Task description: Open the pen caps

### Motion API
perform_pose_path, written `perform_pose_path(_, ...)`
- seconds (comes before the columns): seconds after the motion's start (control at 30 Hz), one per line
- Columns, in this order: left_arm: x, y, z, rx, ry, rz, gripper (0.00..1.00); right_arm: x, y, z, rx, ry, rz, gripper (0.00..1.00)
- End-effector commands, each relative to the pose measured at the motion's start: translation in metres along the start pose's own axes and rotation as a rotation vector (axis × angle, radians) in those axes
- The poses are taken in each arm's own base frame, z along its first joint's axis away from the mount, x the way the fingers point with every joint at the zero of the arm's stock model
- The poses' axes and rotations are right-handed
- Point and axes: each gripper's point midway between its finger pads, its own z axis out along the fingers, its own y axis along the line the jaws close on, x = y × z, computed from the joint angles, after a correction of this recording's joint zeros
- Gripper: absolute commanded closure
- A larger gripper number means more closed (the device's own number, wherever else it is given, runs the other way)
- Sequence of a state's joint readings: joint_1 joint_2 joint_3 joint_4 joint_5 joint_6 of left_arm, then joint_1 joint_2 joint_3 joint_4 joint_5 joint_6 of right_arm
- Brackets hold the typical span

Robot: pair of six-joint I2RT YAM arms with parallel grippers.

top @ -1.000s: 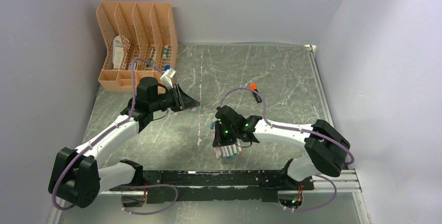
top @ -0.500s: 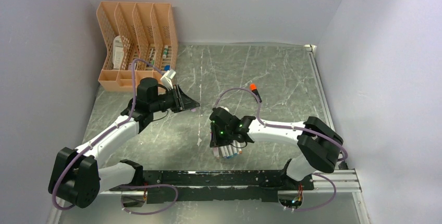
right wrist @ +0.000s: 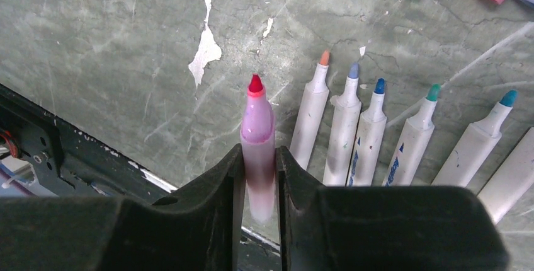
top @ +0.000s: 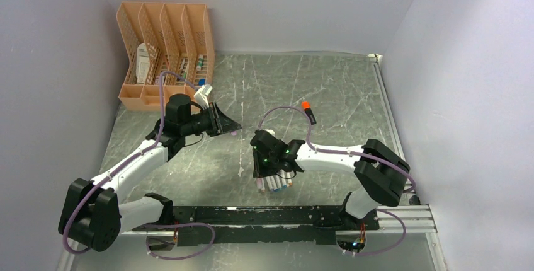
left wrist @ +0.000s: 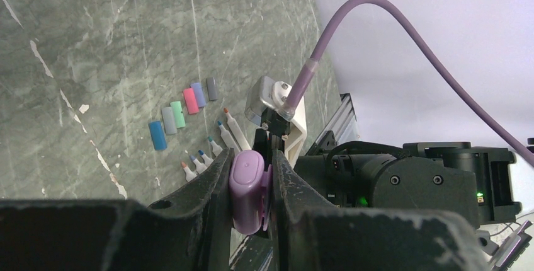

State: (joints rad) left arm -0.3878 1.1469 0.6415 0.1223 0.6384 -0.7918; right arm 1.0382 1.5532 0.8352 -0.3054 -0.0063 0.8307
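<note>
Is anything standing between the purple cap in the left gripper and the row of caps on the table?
Between the purple cap and the row of caps, only uncapped pens lie flat. The right gripper, holding a red-tipped pen, hangs close beside.

Left pincer [left wrist: 250, 164] and right pincer [right wrist: 259, 156] both grip, arms bent inward.

A grey marbled table [top: 340, 94] bears a row of uncapped pens [right wrist: 367, 133] near its front edge. Loose caps [left wrist: 179, 114] lie in a row just beyond the pens' tips. A black, orange-capped marker [top: 308, 112] lies farther back, and a rack [top: 165, 50] stands far back-left.
</note>
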Motion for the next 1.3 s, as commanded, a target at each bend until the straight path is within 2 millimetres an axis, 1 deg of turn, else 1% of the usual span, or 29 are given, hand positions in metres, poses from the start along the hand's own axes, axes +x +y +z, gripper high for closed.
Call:
perform_pose_path(0.0,0.003,-0.005,-0.001,0.024,0.012,0.025,0.93,-0.007,0.003,-0.001,0.012,-0.024,-0.004,0.76)
perform_pose_path(0.07,0.004,-0.004,-0.001,0.023,0.013,0.025,0.93,-0.007,0.003,-0.002,0.012,-0.027,-0.004,0.73)
perform_pose_path(0.2,0.004,-0.004,-0.002,0.019,0.011,0.025,0.93,-0.009,0.003,-0.003,0.015,-0.031,-0.008,0.73)
perform_pose_path(0.33,0.003,-0.005,-0.002,0.018,0.013,0.026,0.93,-0.014,0.006,-0.012,0.011,-0.044,-0.009,0.73)
perform_pose_path(0.43,0.004,-0.005,-0.002,0.019,0.015,0.026,0.93,-0.022,0.012,-0.027,-0.001,-0.072,-0.012,0.73)
perform_pose_path(0.53,0.004,-0.005,-0.002,0.017,0.016,0.023,0.93,-0.035,0.023,-0.049,-0.035,-0.117,-0.025,0.72)
perform_pose_path(0.63,0.005,-0.004,-0.001,0.014,0.023,0.015,0.93,-0.048,0.033,-0.072,-0.082,-0.176,-0.05,0.66)
perform_pose_path(0.7,0.005,-0.002,0.0,0.005,0.029,0.013,0.93,-0.051,0.035,-0.086,-0.108,-0.21,-0.06,0.62)
perform_pose_path(0.83,0.005,0.003,0.0,-0.032,0.042,0.007,0.92,-0.053,0.026,-0.107,-0.115,-0.271,-0.069,0.54)
perform_pose_path(0.97,0.005,0.007,-0.001,-0.077,0.064,0.011,0.92,-0.047,0.012,-0.111,-0.097,-0.277,-0.085,0.46)
perform_pose_path(1.03,0.004,0.011,-0.003,-0.117,0.076,0.021,0.91,-0.045,0.005,-0.112,-0.085,-0.266,-0.088,0.44)
perform_pose_path(1.1,0.004,0.013,-0.006,-0.143,0.087,0.026,0.91,-0.046,0.002,-0.114,-0.088,-0.263,-0.092,0.43)
perform_pose_path(1.27,0.011,0.023,-0.009,-0.201,0.109,-0.008,0.91,-0.052,-0.01,-0.123,-0.09,-0.279,-0.091,0.41)
